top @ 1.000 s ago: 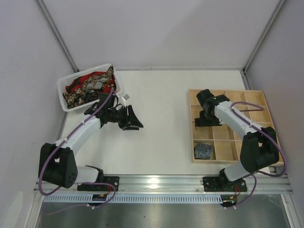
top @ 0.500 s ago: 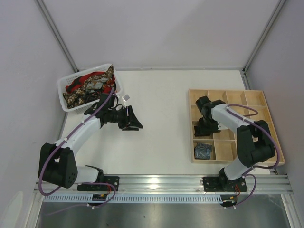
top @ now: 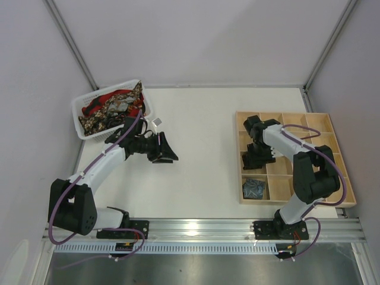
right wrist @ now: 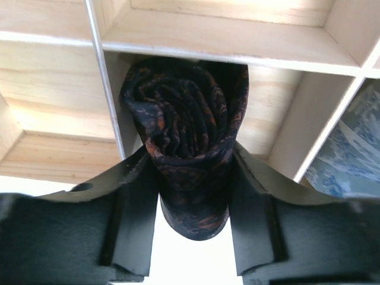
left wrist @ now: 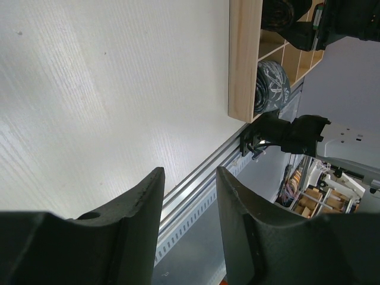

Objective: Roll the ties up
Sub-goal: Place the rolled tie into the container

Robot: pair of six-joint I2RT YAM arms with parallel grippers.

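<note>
now: right tool (right wrist: 191, 163) pinches a dark coiled tie (right wrist: 184, 113), nose down in a tray (right wrist: 208, 44) cell, whose walls should stop it unrolling. left tool (left wrist: 190, 178) hangs wide and empty near the basket (top: 80, 116) of loose ties (top: 113, 105), likely waiting.

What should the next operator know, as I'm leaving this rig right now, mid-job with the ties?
Left gripper: open, empty, above the table.
Right gripper: fingers pressed on the dark rolled tie, in a compartment of the wooden tray.
Done: grey-blue rolled tie sits in the neighbouring near-left compartment.
Left: let go of the dark one, then roll the loose ties heaped in the white basket.
</note>
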